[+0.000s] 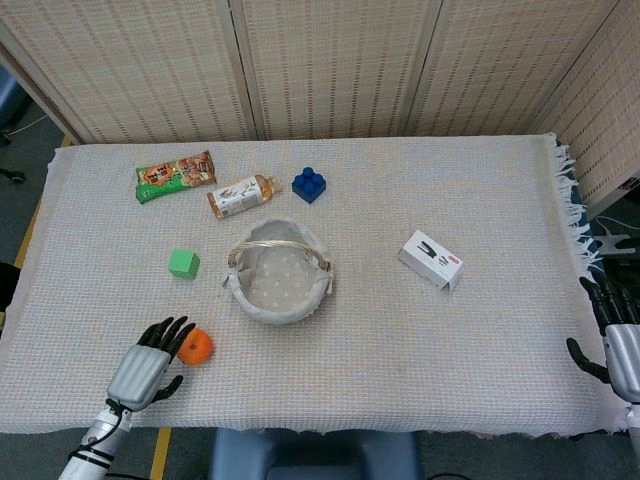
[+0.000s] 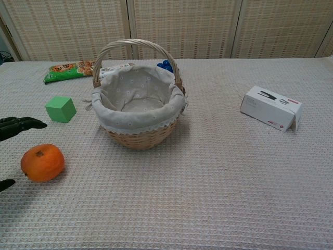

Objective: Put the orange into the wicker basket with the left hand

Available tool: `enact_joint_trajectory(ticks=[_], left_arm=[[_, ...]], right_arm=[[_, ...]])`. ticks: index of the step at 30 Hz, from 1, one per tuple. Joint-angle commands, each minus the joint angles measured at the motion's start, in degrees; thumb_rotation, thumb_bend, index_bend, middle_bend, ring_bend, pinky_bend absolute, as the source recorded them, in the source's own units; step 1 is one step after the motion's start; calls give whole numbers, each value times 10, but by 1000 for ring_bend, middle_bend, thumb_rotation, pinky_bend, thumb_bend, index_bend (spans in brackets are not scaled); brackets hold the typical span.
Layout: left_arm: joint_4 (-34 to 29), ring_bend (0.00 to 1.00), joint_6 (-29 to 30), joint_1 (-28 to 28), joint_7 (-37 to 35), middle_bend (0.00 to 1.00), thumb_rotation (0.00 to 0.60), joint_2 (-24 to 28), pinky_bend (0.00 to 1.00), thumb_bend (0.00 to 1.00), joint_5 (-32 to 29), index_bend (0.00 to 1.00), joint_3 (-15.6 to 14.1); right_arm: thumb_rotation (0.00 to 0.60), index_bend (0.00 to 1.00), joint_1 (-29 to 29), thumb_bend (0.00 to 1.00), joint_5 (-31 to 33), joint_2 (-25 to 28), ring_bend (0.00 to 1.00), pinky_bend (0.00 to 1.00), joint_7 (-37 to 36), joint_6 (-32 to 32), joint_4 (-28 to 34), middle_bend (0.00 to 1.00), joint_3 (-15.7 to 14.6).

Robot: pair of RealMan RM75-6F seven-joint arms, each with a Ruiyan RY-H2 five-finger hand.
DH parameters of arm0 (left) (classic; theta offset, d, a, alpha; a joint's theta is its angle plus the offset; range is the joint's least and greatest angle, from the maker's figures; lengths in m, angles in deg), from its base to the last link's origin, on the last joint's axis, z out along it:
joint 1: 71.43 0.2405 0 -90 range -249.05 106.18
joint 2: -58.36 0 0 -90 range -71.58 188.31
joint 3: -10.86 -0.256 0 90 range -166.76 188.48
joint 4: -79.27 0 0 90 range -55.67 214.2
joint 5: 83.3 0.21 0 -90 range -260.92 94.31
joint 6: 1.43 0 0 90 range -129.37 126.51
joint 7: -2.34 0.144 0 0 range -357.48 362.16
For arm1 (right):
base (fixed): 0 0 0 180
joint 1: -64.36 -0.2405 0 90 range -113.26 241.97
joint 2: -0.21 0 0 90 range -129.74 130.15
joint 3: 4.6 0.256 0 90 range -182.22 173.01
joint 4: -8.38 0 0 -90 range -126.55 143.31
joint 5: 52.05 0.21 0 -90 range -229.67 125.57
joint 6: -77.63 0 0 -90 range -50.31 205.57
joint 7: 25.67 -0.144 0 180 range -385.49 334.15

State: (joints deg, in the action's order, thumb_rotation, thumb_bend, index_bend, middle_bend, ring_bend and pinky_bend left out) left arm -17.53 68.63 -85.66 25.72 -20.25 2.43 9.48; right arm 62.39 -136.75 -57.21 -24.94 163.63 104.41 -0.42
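The orange [image 1: 197,347] [image 2: 42,162] lies on the cloth to the front left of the wicker basket [image 1: 279,279] [image 2: 138,99], which is lined with pale fabric and has its handle upright. My left hand [image 1: 147,369] hovers just left of the orange with fingers spread, their tips reaching over its left side; whether they touch it is unclear. In the chest view only its dark fingertips [image 2: 21,125] show at the left edge. My right hand [image 1: 615,340] rests off the table's right edge with fingers spread and nothing in it.
A green cube [image 1: 183,263] sits behind the orange. Further back lie a snack packet [image 1: 175,176], a small bottle [image 1: 240,195] and a blue block [image 1: 308,184]. A white box [image 1: 430,260] lies right of the basket. The table's front edge runs just below my left hand.
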Motion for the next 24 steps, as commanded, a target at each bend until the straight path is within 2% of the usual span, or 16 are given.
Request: enact_joint_trajectory(ticks=[1, 10, 18, 24], left_arm=[[16, 0, -13, -7, -3, 0, 600, -16, 121, 316, -13, 0, 3], [51, 0, -21, -20, -5, 0, 600, -48, 121, 316, -32, 0, 17], [67, 1, -21, -25, -14, 0, 600, -69, 121, 315, -32, 0, 16], [84, 52, -26, -30, -12, 48, 600, -84, 121, 315, -39, 16, 16]], right_arm=[[600, 0, 0, 222, -1, 0, 0, 138, 0, 0, 0, 0, -1], [600, 0, -1, 222, -1, -1, 0, 138, 3, -2, 1, 0, -1], [600, 0, -2, 222, 0, 0, 0, 138, 4, -3, 2, 0, -1], [600, 0, -1, 222, -1, 0, 0, 138, 2, -2, 1, 0, -2]])
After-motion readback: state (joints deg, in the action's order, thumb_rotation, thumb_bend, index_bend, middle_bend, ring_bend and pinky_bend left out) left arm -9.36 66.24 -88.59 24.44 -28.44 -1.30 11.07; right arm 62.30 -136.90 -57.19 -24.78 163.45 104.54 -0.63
